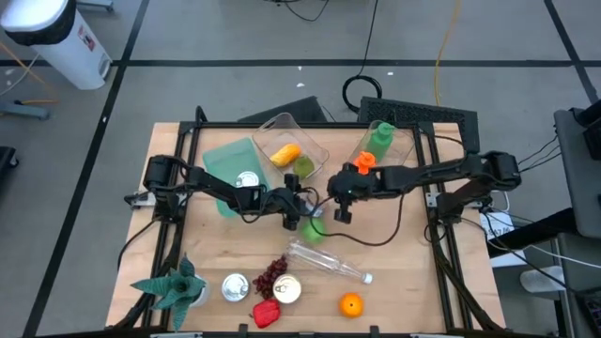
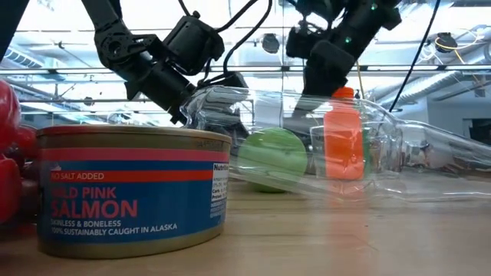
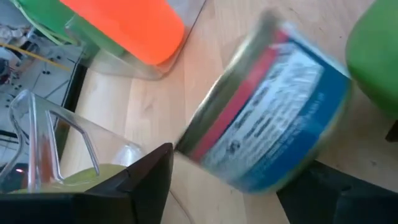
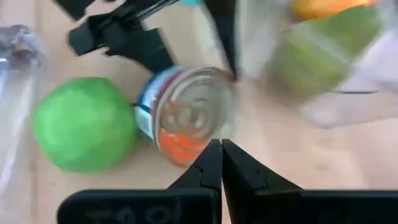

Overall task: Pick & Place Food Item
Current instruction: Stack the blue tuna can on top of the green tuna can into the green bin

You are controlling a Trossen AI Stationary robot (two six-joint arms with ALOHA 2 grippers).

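A small can with a blue and red label [image 3: 267,106] [image 4: 186,112] is held tipped above the wooden table, between the spread fingers of my left gripper [image 3: 239,160] [image 1: 299,208]. A green apple [image 4: 84,124] [image 1: 315,229] rests on the table right beside it. My right gripper [image 4: 221,149] [image 1: 340,208] is shut, and its tips hover at the can's rim on the side away from the left gripper. In the high view both grippers partly hide the can. My left gripper has the can's two flat ends between its fingers [image 3: 149,177], coming level and slightly downward from the table's left. The can is tilted and blurred. My right gripper's shut tips overlap the can's rim [image 4: 208,134]; I cannot tell whether they touch it.
Two clear tubs stand behind: one [image 1: 291,141] holds yellow and green food, the other [image 1: 390,141] a green bottle and an orange one. A clear bottle [image 1: 329,261] lies nearer. Along the near edge are cans [image 2: 130,192], grapes [image 1: 272,272], an orange [image 1: 350,303] and a plant [image 1: 174,286].
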